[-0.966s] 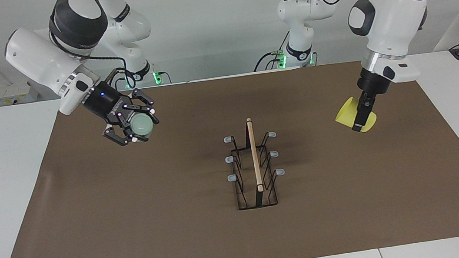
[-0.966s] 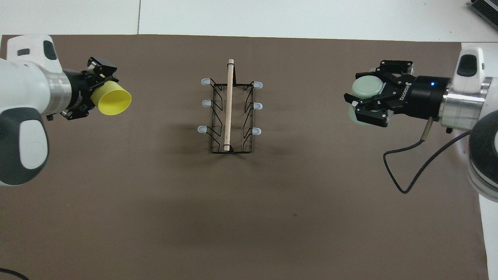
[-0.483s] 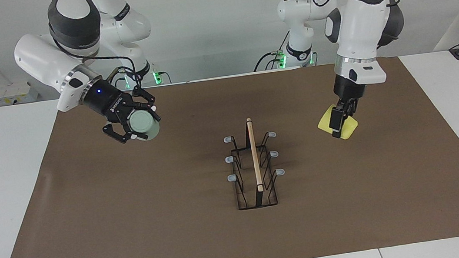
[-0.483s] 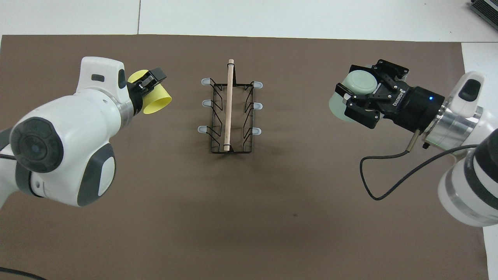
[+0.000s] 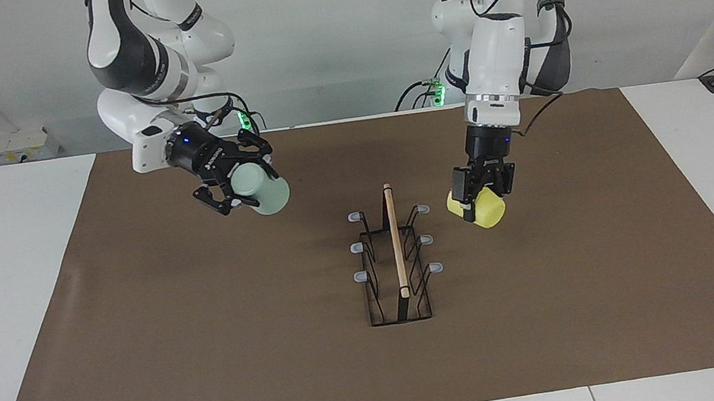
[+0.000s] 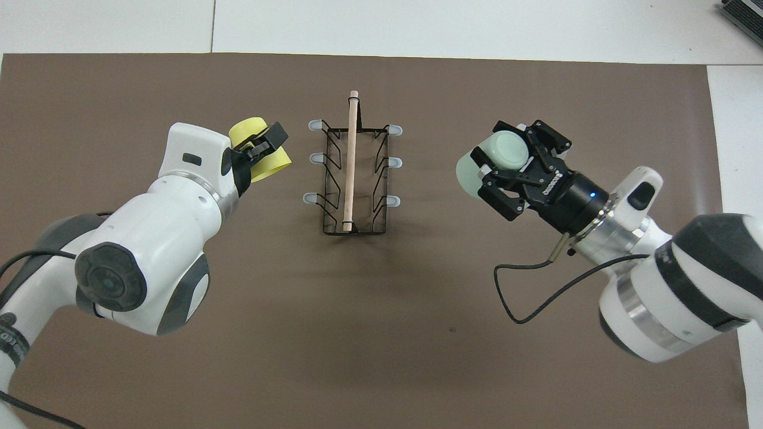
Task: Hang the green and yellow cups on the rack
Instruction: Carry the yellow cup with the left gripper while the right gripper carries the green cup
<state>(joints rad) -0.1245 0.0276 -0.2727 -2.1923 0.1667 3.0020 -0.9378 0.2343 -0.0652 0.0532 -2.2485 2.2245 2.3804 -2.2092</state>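
A brown mat (image 5: pixel 212 354) covers a white table (image 5: pixel 6 284) before a plain pale wall. The rack (image 5: pixel 395 257) stands upright at the mat's centre, all six prongs bare; it serves as reference below. The right gripper (image 5: pixel 238 186) hangs over the mat toward the right arm's end of the rack, clamped on the green cup (image 5: pixel 264 191), which lies tilted with its mouth angled down toward the rack, presumably to slip over a prong. The left gripper (image 5: pixel 482 190) hovers just beside the rack's prongs at the left arm's end, closed on the yellow cup (image 5: pixel 479 208), also tilted. Neither cup touches the rack; hanging not yet done.
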